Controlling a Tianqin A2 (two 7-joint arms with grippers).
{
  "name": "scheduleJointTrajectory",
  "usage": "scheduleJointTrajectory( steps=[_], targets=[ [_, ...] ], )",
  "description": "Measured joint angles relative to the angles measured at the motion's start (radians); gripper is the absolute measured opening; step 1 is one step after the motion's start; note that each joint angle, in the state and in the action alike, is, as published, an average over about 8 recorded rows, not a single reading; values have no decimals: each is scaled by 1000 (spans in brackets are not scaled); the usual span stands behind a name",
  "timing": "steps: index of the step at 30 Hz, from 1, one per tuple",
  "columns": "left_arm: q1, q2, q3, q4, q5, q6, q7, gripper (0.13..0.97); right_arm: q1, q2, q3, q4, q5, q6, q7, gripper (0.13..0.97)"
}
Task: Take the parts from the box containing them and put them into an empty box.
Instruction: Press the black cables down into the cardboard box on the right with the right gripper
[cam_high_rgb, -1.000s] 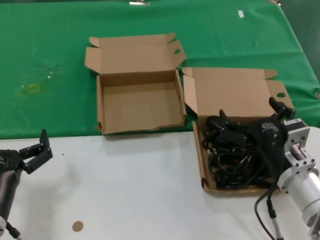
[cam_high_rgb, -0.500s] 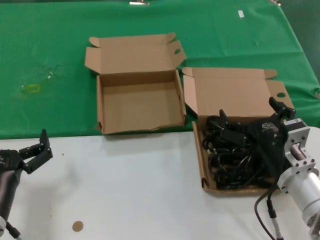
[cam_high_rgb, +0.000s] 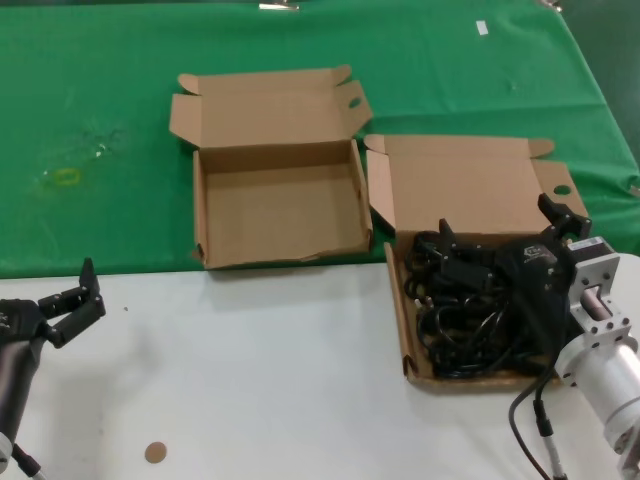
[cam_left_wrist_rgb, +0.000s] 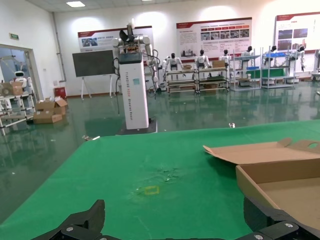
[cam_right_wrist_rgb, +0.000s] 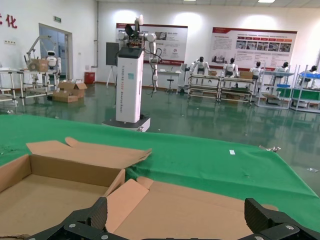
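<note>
A shallow brown corrugated cardboard box with a straight front edge (cam_high_rgb: 402, 320) is sitting at the right of the head view, partly on the white tabletop (cam_high_rgb: 260, 380) and partly on the green cloth (cam_high_rgb: 120, 120) that is covering the far half of the surface; its plain lid panel is lying folded back behind it, with a round hole showing through one tab. Inside it, thin, glossy black power cords in looped bundles (cam_high_rgb: 450, 335) are lying tangled together and filling most of the floor. To its left, fully on the green cloth, a deeper brown cardboard box with a wavy, dented front edge (cam_high_rgb: 280, 215) is lying open with bare matte walls, its tabbed lid folded back and an oval hole visible near one corner. The right gripper (cam_high_rgb: 505, 240), black and angular on a silver metal wrist, is hanging over the cords with its two fingers spread wide apart, one tip over the bundle and the other near the box's right wall; whether it is touching the cords cannot be told, and it is gripping nothing. The left gripper (cam_high_rgb: 75, 300) is resting low over the white tabletop at the near left, fingers parted and holding nothing.
</note>
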Motion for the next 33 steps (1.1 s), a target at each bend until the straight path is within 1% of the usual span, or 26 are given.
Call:
scheduleJointTrajectory(
  steps=[18, 26, 30, 33],
  targets=[
    [0, 0, 0, 0, 0, 0, 0, 957, 0, 0, 0, 0, 0, 0, 0, 966],
    [0, 0, 0, 0, 0, 0, 0, 886, 0, 0, 0, 0, 0, 0, 0, 966],
    [0, 0, 0, 0, 0, 0, 0, 886, 0, -4, 4, 0, -1, -3, -3, 966],
    [0, 0, 0, 0, 0, 0, 0, 832, -1, -7, 8, 1, -1, -6, -6, 966]
  ],
)
